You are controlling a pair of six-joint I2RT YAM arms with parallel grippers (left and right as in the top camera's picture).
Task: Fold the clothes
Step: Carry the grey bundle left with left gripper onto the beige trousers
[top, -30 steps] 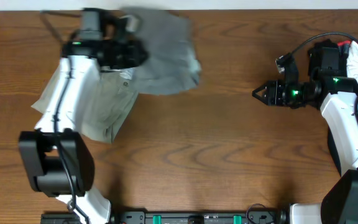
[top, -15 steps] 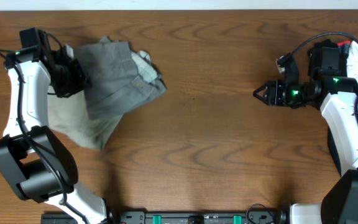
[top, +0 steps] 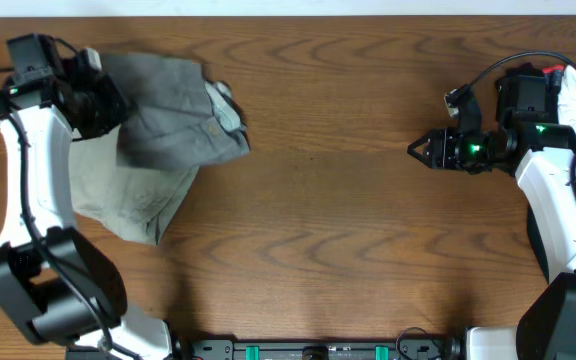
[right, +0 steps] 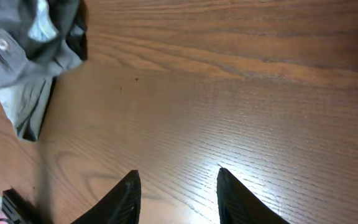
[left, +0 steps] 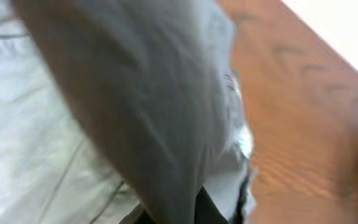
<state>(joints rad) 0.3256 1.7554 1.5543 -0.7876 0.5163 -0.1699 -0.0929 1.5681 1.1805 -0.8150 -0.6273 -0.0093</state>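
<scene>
Left gripper (top: 103, 100) closed, seemingly pinching grey shorts (top: 173, 110) edge, draped over khaki shorts (top: 133, 200). Right gripper (top: 415, 150) parted, well apart from both.

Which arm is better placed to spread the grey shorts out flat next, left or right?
Left, probably. The left end effector is shut on the grey shorts, which drape over the beige shorts. The right end effector is open and empty, well away from both, over the table.
</scene>
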